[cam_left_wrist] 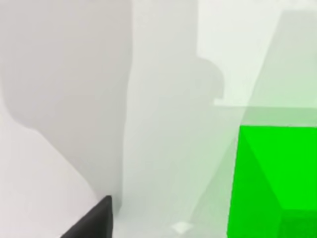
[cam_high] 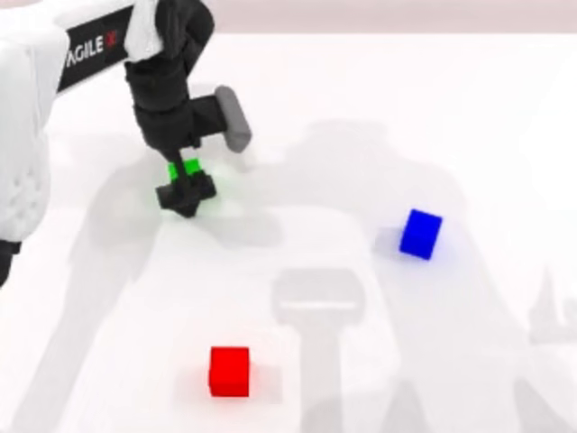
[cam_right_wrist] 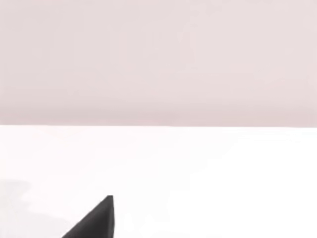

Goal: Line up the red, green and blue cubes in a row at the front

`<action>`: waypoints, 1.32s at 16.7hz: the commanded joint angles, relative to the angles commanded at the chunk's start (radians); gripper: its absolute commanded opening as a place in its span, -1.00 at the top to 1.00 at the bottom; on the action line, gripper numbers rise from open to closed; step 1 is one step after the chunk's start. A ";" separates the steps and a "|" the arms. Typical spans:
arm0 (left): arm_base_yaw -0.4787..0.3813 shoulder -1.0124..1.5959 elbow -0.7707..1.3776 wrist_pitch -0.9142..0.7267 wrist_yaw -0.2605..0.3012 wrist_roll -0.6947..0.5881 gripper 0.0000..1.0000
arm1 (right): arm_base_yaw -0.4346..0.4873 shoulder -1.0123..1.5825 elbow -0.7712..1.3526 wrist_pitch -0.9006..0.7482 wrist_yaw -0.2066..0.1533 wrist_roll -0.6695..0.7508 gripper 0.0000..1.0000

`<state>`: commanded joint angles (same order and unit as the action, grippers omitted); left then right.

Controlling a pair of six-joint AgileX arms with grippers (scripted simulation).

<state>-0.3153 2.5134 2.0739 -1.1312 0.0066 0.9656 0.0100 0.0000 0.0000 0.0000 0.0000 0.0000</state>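
Observation:
The green cube [cam_high: 185, 169] lies at the back left of the table, mostly covered by my left gripper [cam_high: 185, 192], which hangs directly over it, open. In the left wrist view the green cube [cam_left_wrist: 277, 173] fills one side, close up, with one dark finger [cam_left_wrist: 94, 223] apart from it and bare table between them. The red cube [cam_high: 229, 371] rests near the front, left of centre. Right of centre, the blue cube [cam_high: 421, 234] sits mid-depth. My right arm is parked out of the top view; its wrist view shows one dark finger [cam_right_wrist: 96, 220] over bare table.
The table [cam_high: 361, 108] is white, with grey arm shadows across its middle. The left arm's white link [cam_high: 27, 108] stands along the left edge. The right wrist view shows the table's far edge [cam_right_wrist: 158, 125] with a pale wall behind.

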 joint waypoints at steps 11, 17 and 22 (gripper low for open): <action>0.000 0.000 0.000 0.000 0.000 0.000 0.51 | 0.000 0.000 0.000 0.000 0.000 0.000 -1.00; 0.000 0.000 0.000 0.000 0.000 0.000 1.00 | 0.000 0.000 0.000 0.000 0.000 0.000 -1.00; 0.000 0.000 0.000 0.000 0.000 0.000 1.00 | 0.000 0.000 0.000 0.000 0.000 0.000 -1.00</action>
<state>-0.3153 2.5134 2.0739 -1.1312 0.0066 0.9656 0.0100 0.0000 0.0000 0.0000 0.0000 0.0000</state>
